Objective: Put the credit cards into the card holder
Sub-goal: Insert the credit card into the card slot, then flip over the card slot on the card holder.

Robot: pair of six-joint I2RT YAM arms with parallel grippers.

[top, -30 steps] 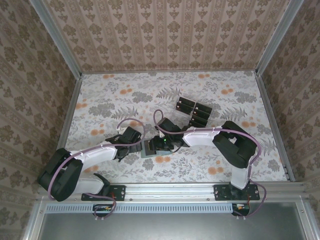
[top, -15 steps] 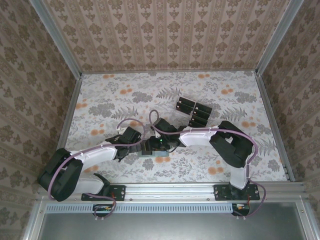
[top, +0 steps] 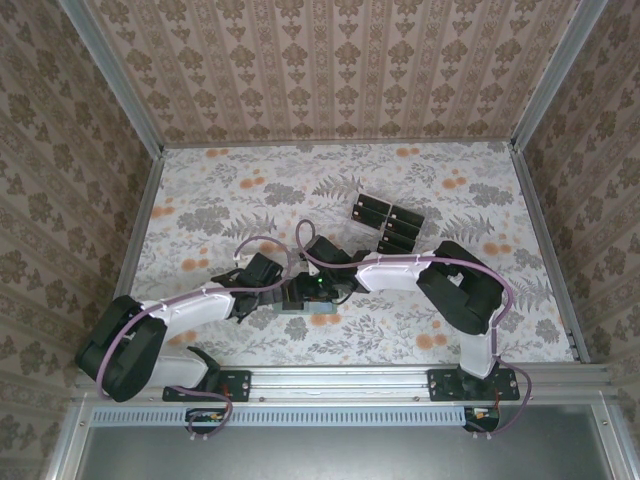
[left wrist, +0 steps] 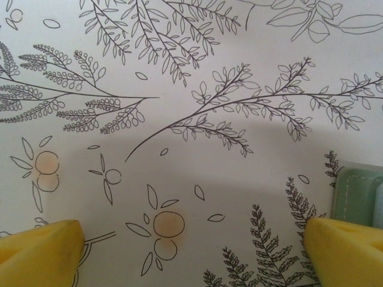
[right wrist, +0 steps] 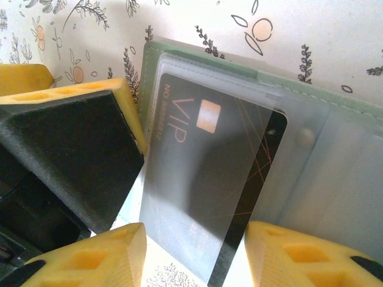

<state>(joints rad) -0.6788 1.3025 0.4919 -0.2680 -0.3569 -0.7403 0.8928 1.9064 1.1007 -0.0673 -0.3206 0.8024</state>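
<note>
The grey-green card holder [right wrist: 239,66] lies open on the floral table, clear sleeves up; it is also the small grey patch [top: 299,304] between the arms. A black credit card [right wrist: 203,173] marked VIP lies mostly under a clear sleeve, its lower end sticking out. My right gripper [right wrist: 194,260] straddles that end, a yellow finger [right wrist: 99,257] by each card edge; whether they still pinch it is unclear. My left gripper [left wrist: 191,257] is wide open over bare table, one finger [right wrist: 72,143] against the holder's left edge [left wrist: 359,194]. More black cards [top: 387,222] lie farther back.
Patterned walls [top: 330,70] close in the table on three sides, with metal posts at the corners. A metal rail [top: 340,380] carrying both arm bases runs along the near edge. Both arms [top: 200,305] crowd the near middle around the holder.
The right gripper has slid a little to the left, toward the left gripper, with the card going further into the sleeve. The left arm has hardly moved.
</note>
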